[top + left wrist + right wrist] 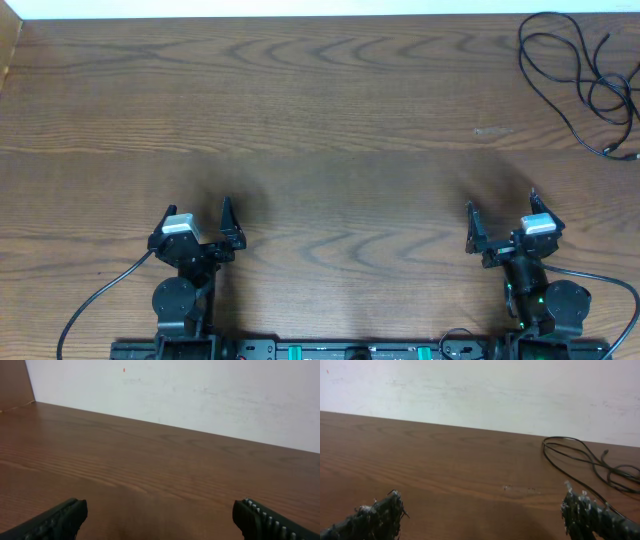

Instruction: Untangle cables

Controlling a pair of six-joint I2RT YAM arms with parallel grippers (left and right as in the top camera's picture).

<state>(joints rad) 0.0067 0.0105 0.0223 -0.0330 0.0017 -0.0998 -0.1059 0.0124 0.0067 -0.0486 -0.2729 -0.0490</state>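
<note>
Black cables [592, 88] looped at the upper right of the overhead frame, stretched diagonally toward the right edge. Well apart from the right gripper [502, 207], lower right, nearer, jaws spread wide, empty. Farther still from the left gripper [197, 210], lower left, likewise spread and empty.

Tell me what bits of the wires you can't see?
- Overhead: the black cables run off the right edge, so the rest is cut off.
- Overhead: their plug ends are too small to tell apart.
- Left wrist: no cables in view at all.
</note>
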